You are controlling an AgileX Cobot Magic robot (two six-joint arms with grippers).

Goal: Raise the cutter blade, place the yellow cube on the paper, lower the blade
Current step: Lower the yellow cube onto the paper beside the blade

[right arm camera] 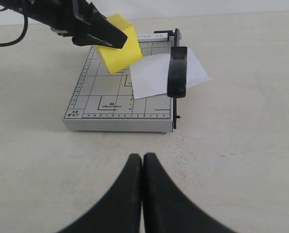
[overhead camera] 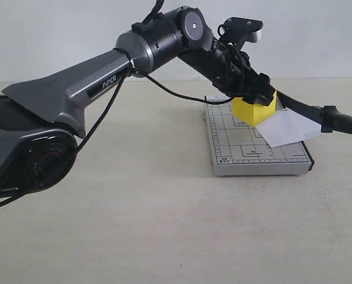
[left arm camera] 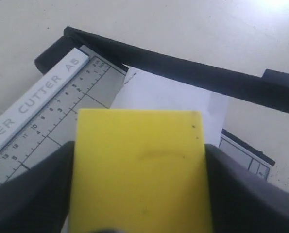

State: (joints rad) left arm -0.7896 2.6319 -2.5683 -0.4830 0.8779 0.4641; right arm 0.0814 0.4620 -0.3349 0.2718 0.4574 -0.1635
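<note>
My left gripper (overhead camera: 255, 97) is shut on the yellow cube (overhead camera: 254, 110) and holds it over the grey gridded cutter base (overhead camera: 246, 155), beside the near edge of the paper (overhead camera: 289, 129). In the left wrist view the yellow cube (left arm camera: 139, 170) fills the space between the dark fingers (left arm camera: 37, 194), with the paper (left arm camera: 168, 94) just beyond it. The cutter blade (overhead camera: 317, 112) stands raised at a slant, with its handle (right arm camera: 177, 73) above the paper (right arm camera: 151, 77). My right gripper (right arm camera: 143, 159) is shut and empty, well above the table in front of the base (right arm camera: 115, 109).
The left arm (overhead camera: 75, 100) stretches across the table from the left. The base's white ruler bar (left arm camera: 32, 109) runs along its hinge end. Beige tabletop (overhead camera: 164, 231) surrounds the cutter.
</note>
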